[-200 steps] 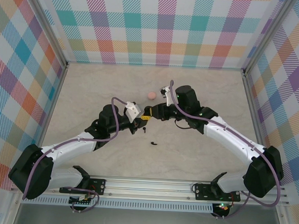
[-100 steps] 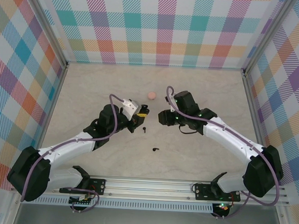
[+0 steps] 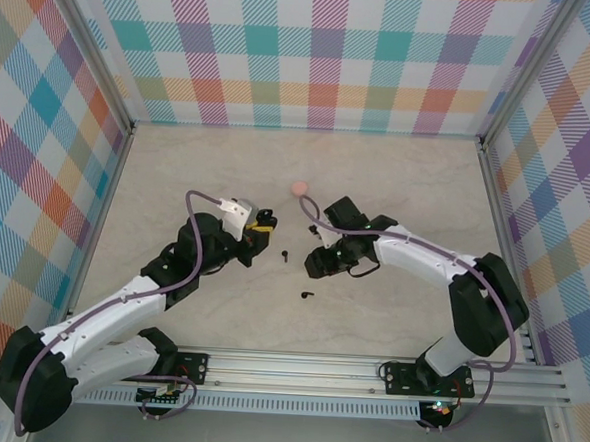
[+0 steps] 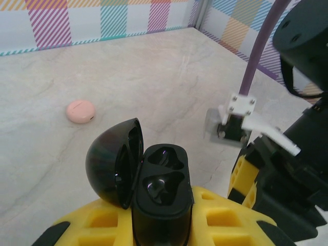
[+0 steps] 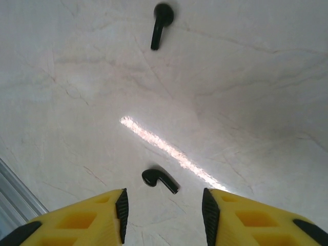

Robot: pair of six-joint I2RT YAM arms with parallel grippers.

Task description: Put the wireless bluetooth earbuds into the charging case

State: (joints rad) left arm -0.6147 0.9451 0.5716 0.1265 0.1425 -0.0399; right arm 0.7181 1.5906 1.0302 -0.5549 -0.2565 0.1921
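1. Beige marble-look tabletop (image 3: 407, 188), multicolour checked walls (image 3: 325, 53) round it.
2. Right gripper (image 5: 164, 207) spread, empty; one black earbud (image 5: 160, 180) lies just ahead of its fingertips, second black earbud (image 5: 161, 23) farther ahead.
3. Left gripper (image 4: 161, 215) pinching black charging case (image 4: 163, 184), lid open; pink case (image 4: 80, 110) beyond it.

A glossy black clamshell charging case (image 4: 163, 197) is clamped in the left gripper (image 4: 164, 230), its lid swung open to the left and two glossy wells showing. A flat round pink case (image 4: 80, 110) lies well apart on the pale marbled tabletop (image 4: 154, 66).
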